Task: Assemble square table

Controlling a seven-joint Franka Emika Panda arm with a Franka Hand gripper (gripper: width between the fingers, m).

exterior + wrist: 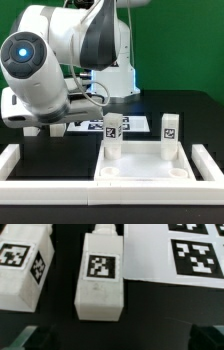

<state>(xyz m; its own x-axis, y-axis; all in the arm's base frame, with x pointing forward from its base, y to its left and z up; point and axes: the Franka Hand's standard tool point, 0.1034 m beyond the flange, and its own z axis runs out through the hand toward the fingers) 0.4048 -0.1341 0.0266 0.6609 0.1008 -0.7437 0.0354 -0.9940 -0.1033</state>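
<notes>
While it bends low over the black table (192, 108), Panda arm (60, 60): fills the upper left of the exterior frame.
Rail (40, 190): long, white, along the lower edge and lower left.
Square table top (140, 162): lower centre-right, rim up, just behind the rail.
Marker board (85, 126) (150, 252): flat, mid-frame beneath the arm.
Upright legs (113, 136) (170, 134): two, tagged, standing at the top's far side.
Lying legs (100, 280) (22, 272): two, side by side, apart, one just beside the marker board.
Gripper (115, 338): spread wide, empty, dark fingertips (22, 336) clear of both lying legs.
</notes>
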